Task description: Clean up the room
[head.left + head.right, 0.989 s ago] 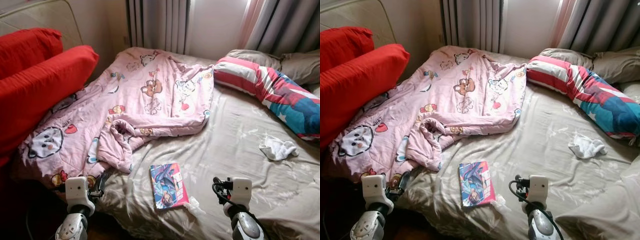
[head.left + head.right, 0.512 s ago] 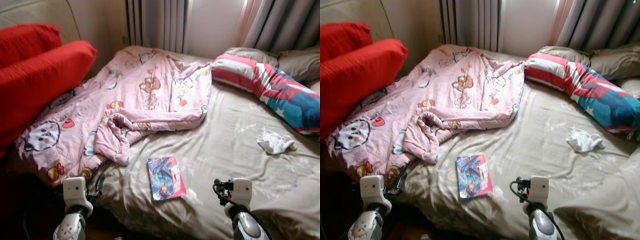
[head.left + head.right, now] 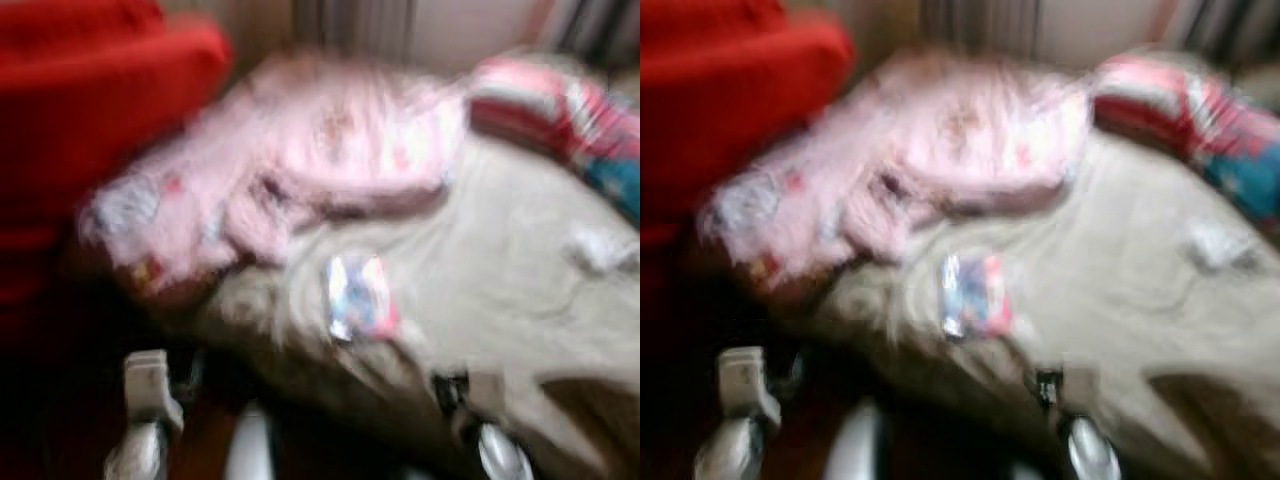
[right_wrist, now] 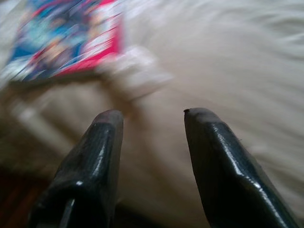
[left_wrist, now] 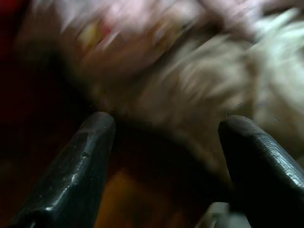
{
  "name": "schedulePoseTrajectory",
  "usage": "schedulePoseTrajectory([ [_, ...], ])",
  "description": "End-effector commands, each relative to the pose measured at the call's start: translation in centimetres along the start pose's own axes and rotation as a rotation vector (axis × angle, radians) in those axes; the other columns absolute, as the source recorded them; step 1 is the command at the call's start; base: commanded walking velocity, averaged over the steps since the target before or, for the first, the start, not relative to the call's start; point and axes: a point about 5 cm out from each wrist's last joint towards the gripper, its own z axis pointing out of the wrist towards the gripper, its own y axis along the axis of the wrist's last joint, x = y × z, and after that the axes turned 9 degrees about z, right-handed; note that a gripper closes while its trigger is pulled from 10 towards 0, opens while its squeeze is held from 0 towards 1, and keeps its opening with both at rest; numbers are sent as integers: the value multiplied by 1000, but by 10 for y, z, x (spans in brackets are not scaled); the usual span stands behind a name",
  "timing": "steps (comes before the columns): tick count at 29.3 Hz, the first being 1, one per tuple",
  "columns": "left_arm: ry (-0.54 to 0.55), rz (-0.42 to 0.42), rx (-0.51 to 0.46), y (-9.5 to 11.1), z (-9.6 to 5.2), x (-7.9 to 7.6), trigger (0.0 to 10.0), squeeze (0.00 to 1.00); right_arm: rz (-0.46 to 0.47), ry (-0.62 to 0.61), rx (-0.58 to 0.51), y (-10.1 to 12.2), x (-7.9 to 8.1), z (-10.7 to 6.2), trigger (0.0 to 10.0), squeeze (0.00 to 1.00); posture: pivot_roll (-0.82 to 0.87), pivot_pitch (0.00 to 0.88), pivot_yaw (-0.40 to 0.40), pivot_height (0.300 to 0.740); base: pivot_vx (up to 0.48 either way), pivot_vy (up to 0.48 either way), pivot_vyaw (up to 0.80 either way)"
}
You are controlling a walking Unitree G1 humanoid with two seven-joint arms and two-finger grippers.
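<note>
Blurred: a book [image 3: 358, 297] lies on the beige bed [image 3: 500, 280] beside a pink quilt [image 3: 300, 170].

pink blanket [image 3: 330, 160], red cushion [image 3: 90, 110], beige sheet [image 3: 500, 290], red-and-blue book [image 4: 66, 40]

Beige bed sheet [image 4: 228, 61] looking like soft matt cloth, lying creased; book [image 4: 66, 38] on sheet showing glossy printed paper cover; crumpled white scrap [image 4: 135, 71] just beside book reading as thin tissue or cloth, cannot tell which; right gripper [image 4: 152, 118] fingers [image 4: 216, 156] shining as smooth glossy black plastic; left gripper [image 5: 166, 128] fingers [image 5: 90, 156] looking duller, faintly textured; pink quilt [image 3: 330, 150] beyond book appearing as soft matt cloth.
</note>
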Motion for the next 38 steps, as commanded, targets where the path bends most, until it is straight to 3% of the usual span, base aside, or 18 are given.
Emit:
schedulePoseTrajectory([
  [1, 12, 8, -60, 17, 11, 5, 10000, 0, 0, 25, -21, 8, 7, 5, 10000, 0, 61, 91, -29, 627, 0, 0, 800],
  [7, 14, 7, -56, 18, 12, 5, 10000, 0, 8, 32, -18, 8, 7, 6, 10000, 0, 63, 92, -29, 627, 0, 0, 800],
  [24, 10, 16, -67, 23, 16, 7, 10000, 0, 76, 8, -14, 11, 11, 11, 10000, 0, 67, 113, -21, 627, 0, 0, 0],
  [38, -9, 27, -81, 32, 24, 9, 10000, 0, 108, 12, -26, 19, 20, 18, 10000, 0, 69, 127, -2, 627, 251, 0, -156],
])
